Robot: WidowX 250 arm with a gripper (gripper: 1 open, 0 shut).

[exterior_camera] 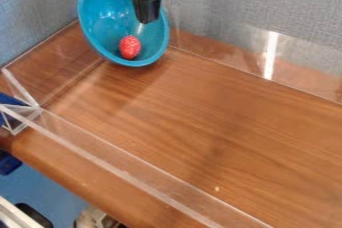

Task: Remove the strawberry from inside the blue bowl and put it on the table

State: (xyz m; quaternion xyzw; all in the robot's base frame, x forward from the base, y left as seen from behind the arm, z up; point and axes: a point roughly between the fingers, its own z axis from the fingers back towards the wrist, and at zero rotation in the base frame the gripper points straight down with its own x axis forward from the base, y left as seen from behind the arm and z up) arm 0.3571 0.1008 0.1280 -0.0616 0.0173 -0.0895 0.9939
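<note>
Hand (146, 16) closed, empty, pointing down

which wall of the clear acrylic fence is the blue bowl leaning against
The far-left wall, backed by grey fabric. The blue bowl sits tilted in that back corner, the strawberry inside; the near wall has nothing against it.

1 high cam, oblique over table (201, 102) (front corner).

Bowl (118, 27) at the upper left of the frame, tilted on the far corner of the worktop (201, 112), with the strawberry (130, 46) lying inside it. The claw (146, 14) hangs above the strawberry, apart from it. Low walls (274, 52) edge the worktop.
</note>
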